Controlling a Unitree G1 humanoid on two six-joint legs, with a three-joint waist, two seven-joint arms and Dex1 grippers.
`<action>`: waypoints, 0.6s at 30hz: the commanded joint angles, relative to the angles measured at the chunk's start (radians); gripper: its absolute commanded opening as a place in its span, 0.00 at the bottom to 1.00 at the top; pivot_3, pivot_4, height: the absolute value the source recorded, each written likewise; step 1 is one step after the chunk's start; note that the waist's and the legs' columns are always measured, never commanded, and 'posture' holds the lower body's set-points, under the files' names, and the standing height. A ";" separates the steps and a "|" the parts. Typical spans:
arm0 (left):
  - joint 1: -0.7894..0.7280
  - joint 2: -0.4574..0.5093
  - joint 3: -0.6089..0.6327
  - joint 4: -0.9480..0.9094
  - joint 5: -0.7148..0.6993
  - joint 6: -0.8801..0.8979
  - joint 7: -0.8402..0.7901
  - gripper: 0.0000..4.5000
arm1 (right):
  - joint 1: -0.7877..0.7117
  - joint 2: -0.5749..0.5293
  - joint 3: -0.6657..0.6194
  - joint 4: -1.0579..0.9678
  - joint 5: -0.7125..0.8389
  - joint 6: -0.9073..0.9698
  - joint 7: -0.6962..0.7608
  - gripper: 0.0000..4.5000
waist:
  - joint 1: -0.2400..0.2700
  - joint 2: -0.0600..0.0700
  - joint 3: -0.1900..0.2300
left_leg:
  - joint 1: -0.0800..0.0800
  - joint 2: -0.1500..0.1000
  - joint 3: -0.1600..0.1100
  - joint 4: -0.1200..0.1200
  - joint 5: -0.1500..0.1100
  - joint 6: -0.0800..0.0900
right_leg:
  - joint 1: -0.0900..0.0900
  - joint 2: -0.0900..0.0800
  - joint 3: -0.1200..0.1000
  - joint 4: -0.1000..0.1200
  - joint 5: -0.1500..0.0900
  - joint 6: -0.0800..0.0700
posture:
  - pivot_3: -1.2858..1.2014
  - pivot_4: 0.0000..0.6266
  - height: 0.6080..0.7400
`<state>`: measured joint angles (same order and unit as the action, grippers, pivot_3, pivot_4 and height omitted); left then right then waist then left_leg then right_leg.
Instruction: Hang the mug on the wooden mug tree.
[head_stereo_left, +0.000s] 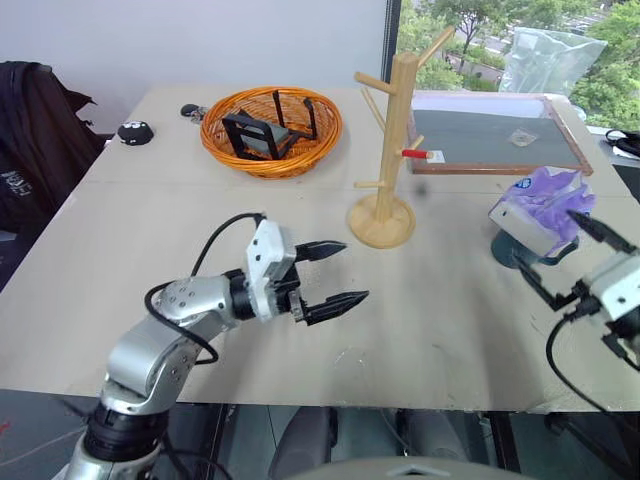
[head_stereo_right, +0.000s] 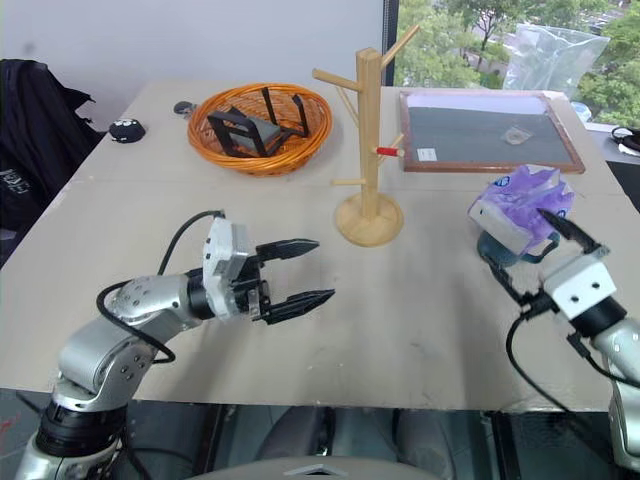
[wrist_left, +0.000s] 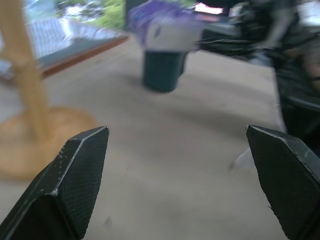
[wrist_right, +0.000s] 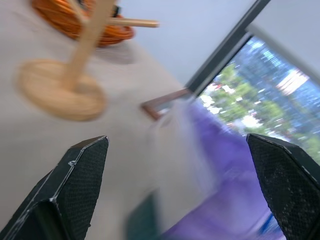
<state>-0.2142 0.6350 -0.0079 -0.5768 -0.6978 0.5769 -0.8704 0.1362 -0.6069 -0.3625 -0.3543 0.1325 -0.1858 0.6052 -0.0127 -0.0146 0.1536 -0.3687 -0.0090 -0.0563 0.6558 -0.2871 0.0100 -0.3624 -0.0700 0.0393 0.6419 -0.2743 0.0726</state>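
Note:
The teal mug (head_stereo_left: 503, 251) stands on the table at the right, with a purple-and-white plastic bag (head_stereo_left: 545, 205) stuffed into its top. My right gripper (head_stereo_left: 546, 242) hovers just in front of it, open, one finger on each side of the bag and mug; I cannot tell whether it touches them. In the right wrist view the bag (wrist_right: 220, 165) fills the gap ahead. The wooden mug tree (head_stereo_left: 400, 140) stands upright mid-table with bare pegs, one red-tipped. My left gripper (head_stereo_left: 352, 270) hangs open and empty above the table, left of the tree's base, pointing right toward the mug (wrist_left: 162, 72).
An orange wicker basket (head_stereo_left: 270, 130) with black objects stands at the back left. A framed dark board (head_stereo_left: 490, 135) lies behind the tree, a clear plastic bag (head_stereo_left: 550, 60) beyond it. A small black object (head_stereo_left: 135, 132) sits at the far left. The table's front edge (head_stereo_left: 330, 405) runs below my arms.

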 joint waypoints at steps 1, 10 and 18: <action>-0.028 0.020 0.015 -0.044 -0.033 0.019 0.001 1.00 | -0.025 -0.024 0.010 0.048 -0.031 -0.042 0.000 0.99 | 0.003 0.000 0.000 | 0.000 0.000 -0.001 -0.001 0.000 0.000 | 0.000 0.000 -0.001 -0.001 0.000 0.000 | 0.52 0.24 0.98; -0.036 0.011 0.021 -0.066 -0.034 0.026 0.051 1.00 | -0.119 -0.101 0.070 0.208 -0.164 -0.061 -0.025 0.99 | 0.000 0.000 0.001 | -0.001 0.000 0.001 -0.001 0.000 0.000 | -0.001 0.000 0.001 -0.002 0.000 0.000 | 0.52 0.24 0.98; -0.018 0.010 0.034 -0.082 -0.052 0.027 0.082 1.00 | -0.158 -0.113 0.084 0.227 -0.178 -0.096 -0.038 0.52 | 0.001 0.000 0.002 | -0.001 0.000 0.001 -0.001 0.001 -0.002 | -0.001 0.000 0.001 -0.002 0.000 0.000 | 0.52 0.24 0.98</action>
<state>-0.2312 0.6438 -0.0023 -0.6192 -0.7323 0.6071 -0.7971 -0.0102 -0.7097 -0.2703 -0.1090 -0.0595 -0.2569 0.5786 -0.0121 -0.0141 0.1553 -0.3700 -0.0089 -0.0552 0.6545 -0.2853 0.0071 -0.3633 -0.0703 0.0401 0.6399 -0.2743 0.0727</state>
